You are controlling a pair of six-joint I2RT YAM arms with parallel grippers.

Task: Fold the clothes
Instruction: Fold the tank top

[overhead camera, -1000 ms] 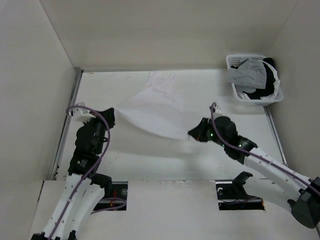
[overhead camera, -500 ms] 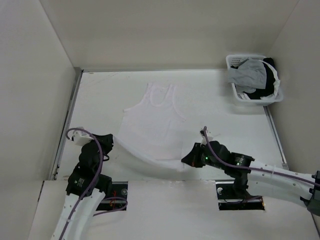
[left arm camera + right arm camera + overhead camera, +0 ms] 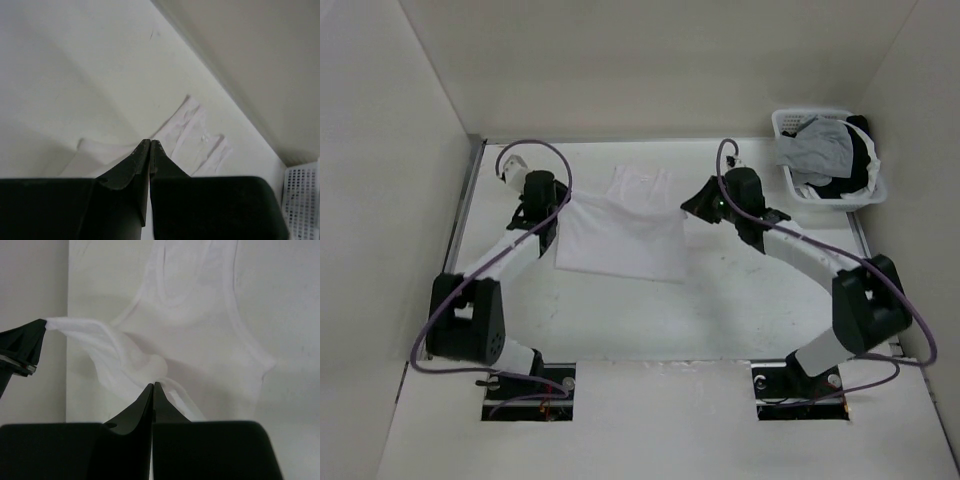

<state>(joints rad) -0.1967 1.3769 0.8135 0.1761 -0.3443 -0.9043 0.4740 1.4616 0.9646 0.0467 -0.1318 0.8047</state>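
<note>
Both pincers are pinched shut on the white garment (image 3: 620,240), the left pincer (image 3: 556,205) on one end of a lifted edge and the right pincer (image 3: 688,207) on the other. I reckon the thin cloth could slip from either grip, or land skewed if one side lets go first, since it sags between them. The rest spreads on the table (image 3: 750,300), between the pincers and nearward of them, its straps just beyond.
</note>
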